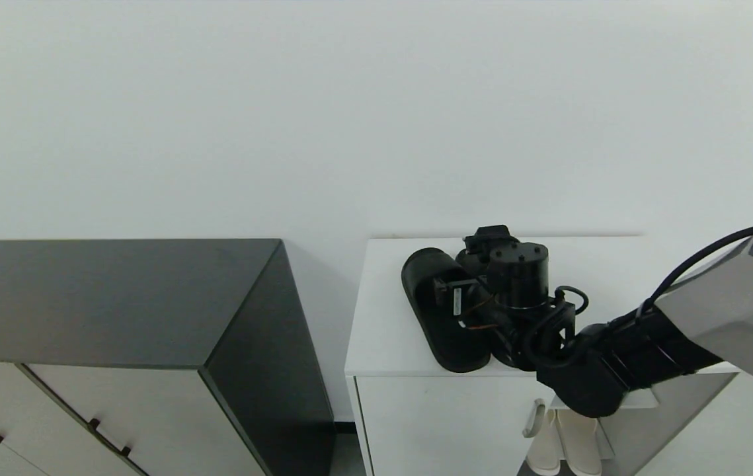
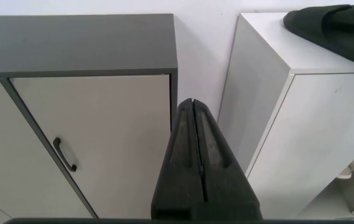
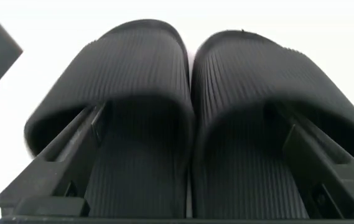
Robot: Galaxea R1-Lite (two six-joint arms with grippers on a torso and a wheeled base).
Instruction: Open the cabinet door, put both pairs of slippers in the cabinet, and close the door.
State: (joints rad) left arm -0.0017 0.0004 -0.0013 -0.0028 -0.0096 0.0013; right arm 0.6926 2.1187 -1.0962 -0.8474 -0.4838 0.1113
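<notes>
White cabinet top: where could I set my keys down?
On the white cabinet top, a bare strip runs between its left edge and the black slippers; another lies right of them by the wall. Slippers and right gripper crowd the middle. The dark cabinet top is bare.

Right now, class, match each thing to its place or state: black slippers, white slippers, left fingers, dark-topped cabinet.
1 black slippers
2 white slippers
3 left fingers
4 dark-topped cabinet

A inside the white cabinet
B pressed together
C on top of the white cabinet
D doors closed

Pairs: 1-C, 2-A, 3-B, 4-D
</notes>
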